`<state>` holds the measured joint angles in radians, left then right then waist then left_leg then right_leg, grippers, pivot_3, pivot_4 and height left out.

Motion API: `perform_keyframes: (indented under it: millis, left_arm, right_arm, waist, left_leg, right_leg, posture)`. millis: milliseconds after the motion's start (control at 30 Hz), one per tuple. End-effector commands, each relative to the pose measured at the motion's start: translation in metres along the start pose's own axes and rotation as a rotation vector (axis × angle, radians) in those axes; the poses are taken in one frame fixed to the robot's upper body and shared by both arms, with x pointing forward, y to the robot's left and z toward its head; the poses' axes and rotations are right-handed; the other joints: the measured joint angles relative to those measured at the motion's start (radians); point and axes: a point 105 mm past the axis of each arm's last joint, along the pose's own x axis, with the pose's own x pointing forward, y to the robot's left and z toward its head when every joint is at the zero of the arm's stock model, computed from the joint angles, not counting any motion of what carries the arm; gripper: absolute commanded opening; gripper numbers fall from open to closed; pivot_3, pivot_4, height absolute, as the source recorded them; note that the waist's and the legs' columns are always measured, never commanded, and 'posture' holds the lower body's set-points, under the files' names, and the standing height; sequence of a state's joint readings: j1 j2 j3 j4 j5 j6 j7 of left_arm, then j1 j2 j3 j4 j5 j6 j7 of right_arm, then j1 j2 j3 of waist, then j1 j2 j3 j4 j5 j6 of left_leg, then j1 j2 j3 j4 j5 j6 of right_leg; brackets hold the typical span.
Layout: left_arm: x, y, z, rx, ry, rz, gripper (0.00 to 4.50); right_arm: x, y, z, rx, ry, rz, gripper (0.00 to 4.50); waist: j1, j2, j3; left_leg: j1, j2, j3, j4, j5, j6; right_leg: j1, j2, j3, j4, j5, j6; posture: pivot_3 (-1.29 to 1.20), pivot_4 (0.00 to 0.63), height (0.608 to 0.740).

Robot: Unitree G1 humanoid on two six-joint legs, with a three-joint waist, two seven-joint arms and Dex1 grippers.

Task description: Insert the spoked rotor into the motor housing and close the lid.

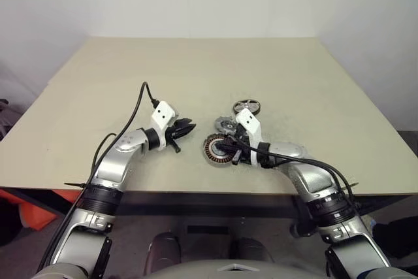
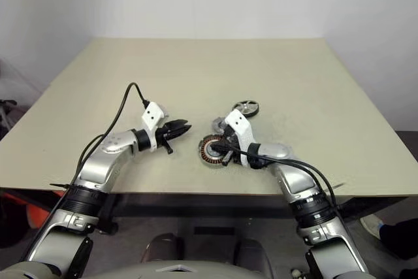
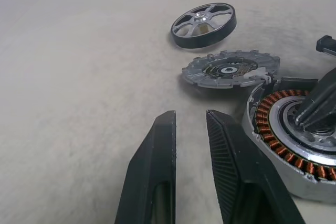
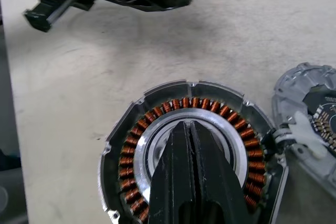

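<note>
On table [image 1: 196, 70], motor housing [image 4: 191, 145], no legible markings

Wide bare bench [image 1: 196, 63] beyond and to both sides of the parts; open passage there. Three parts clustered near the front edge, right of centre: housing [image 1: 218, 149] nearest, lid [image 1: 225, 124] just beyond it and close against its rim, rotor [image 1: 247, 105] farthest, a little apart from the lid. Above the housing, blocked by the right end effector [image 4: 190, 129], fingers pressed together, tips over the silvery centre. Left of the housing, a narrow strip of bare bench, then the left end effector [image 1: 190, 127], fingers slightly parted, hanging just above the surface. Over lid and rotor, unobstructed.
</note>
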<state>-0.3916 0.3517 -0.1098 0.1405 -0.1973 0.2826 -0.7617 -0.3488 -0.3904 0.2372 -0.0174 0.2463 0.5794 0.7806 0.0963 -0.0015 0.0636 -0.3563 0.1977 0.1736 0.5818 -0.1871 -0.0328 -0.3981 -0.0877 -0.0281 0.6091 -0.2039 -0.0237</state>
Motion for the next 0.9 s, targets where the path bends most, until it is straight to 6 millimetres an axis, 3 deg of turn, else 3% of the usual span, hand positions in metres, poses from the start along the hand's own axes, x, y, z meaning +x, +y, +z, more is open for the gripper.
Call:
perform_keyframes:
  millis: [33, 200, 333, 500, 667, 733, 900]
  left_arm:
    - [-0.003, 0.005, 0.016, 0.04, -0.045, 0.015, 1.0]
    - [-0.002, 0.005, 0.016, 0.04, -0.044, 0.014, 1.0]
    - [-0.002, 0.006, 0.016, 0.041, -0.044, 0.014, 1.0]
    - [-0.003, 0.006, 0.015, 0.04, -0.042, 0.016, 1.0]
    - [-0.004, 0.008, 0.015, 0.041, -0.04, 0.027, 1.0]
    - [-0.005, 0.009, 0.015, 0.042, -0.04, 0.031, 1.0]
    - [-0.006, 0.011, 0.014, 0.041, -0.037, 0.037, 1.0]
  right_arm:
    - [-0.01, -0.012, 0.023, -0.046, -0.051, -0.037, 0.04]
    - [-0.015, -0.01, 0.041, -0.088, -0.095, -0.017, 0.04]
    - [-0.014, 0.002, 0.041, -0.09, -0.1, 0.03, 0.04]
    - [-0.005, 0.012, 0.016, -0.012, -0.05, 0.058, 0.04]
    - [0.003, 0.003, -0.011, 0.044, 0.017, -0.004, 0.04]
    - [0.001, -0.001, -0.002, 0.033, -0.01, -0.02, 0.04]
    - [-0.014, -0.008, 0.043, 0.013, -0.167, -0.014, 0.04]
  waist:
    - [0.001, 0.0, 0.0]
    - [0.0, 0.0, 0.0]
    - [0.0, 0.0, 0.0]
    - [0.0, 0.0, 0.0]
    - [-0.001, 0.0, 0.0]
    - [-0.002, 0.0, 0.0]
    - [0.0, 0.0, 0.0]
  left_leg:
    - [0.0, 0.0, 0.0, 0.0, 0.0, 0.0]
    - [-0.001, 0.001, 0.0, 0.0, 0.0, 0.0]
    - [-0.004, 0.001, 0.0, -0.001, 0.0, 0.0]
    - [-0.004, 0.001, 0.0, 0.0, 0.0, 0.0]
    - [-0.003, 0.001, 0.0, 0.0, 0.0, 0.0]
    - [0.0, 0.002, 0.0, 0.0, 0.0, 0.0]
    - [0.001, 0.002, 0.0, 0.0, 0.001, -0.001]
  right_leg:
    - [0.0, 0.0, 0.0, 0.0, 0.0, 0.0]
    - [-0.001, 0.001, 0.0, 0.0, 0.0, 0.0]
    - [-0.004, 0.002, 0.0, 0.0, 0.0, -0.001]
    - [-0.004, 0.002, 0.0, 0.0, 0.0, -0.001]
    - [-0.003, 0.002, 0.0, 0.0, 0.0, -0.001]
    - [-0.001, 0.002, 0.0, 0.0, 0.0, -0.001]
    - [0.0, 0.002, 0.0, 0.0, 0.0, 0.0]
  posture:
    - [0.0, 0.0, 0.74]
    - [0.0, 0.0, 0.74]
    - [0.0, 0.0, 0.74]
    - [0.0, 0.0, 0.74]
    - [0.0, 0.0, 0.74]
    - [0.0, 0.0, 0.74]
    - [0.0, 0.0, 0.74]
